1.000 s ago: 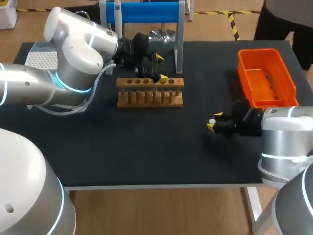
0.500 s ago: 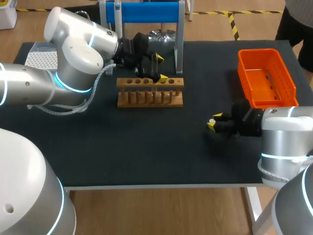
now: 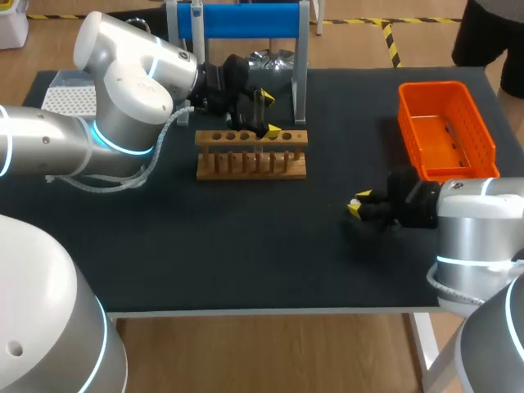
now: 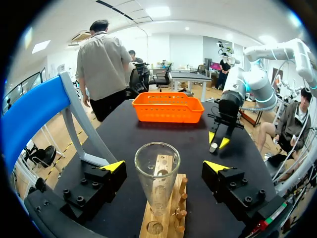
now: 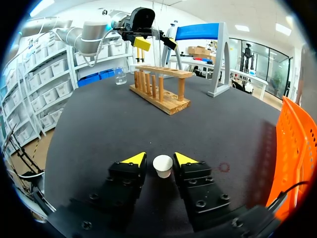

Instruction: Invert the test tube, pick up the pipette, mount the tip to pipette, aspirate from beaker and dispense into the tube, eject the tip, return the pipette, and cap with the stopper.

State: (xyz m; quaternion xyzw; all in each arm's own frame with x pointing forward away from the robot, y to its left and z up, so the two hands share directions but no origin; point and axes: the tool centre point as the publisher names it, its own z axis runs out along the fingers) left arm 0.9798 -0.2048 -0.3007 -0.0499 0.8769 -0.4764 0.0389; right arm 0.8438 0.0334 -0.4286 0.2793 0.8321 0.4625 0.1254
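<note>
From above, the left gripper (image 3: 270, 113) is seen at the back of the table (image 3: 246, 246), just over the wooden rack (image 3: 251, 153). Its two yellow tips are held wide apart. The test tube can just be made out between them. The right gripper (image 3: 358, 202) is found well apart from the rack, near the orange basket (image 3: 446, 131). A small white stopper (image 3: 355, 201) is between its closing tips, not yet gripped.

In the left wrist view, the test tube (image 4: 157, 183) is seen standing near the middle of the rack (image 4: 166, 218). Its open mouth is turned toward the gripper. The tube is placed between the left gripper's fingers (image 4: 113, 166), but a gap is left on each side, so nothing is gripped. Ahead, the right gripper (image 4: 218, 141) is seen with the stopper (image 4: 212, 147) at its tips.

In the right wrist view, the stopper (image 5: 162, 166) is between the closing tips of the right gripper (image 5: 160, 159), not yet held. Far ahead, the rack (image 5: 161, 91) is seen, with the left gripper (image 5: 154, 43) spread open above it.
</note>
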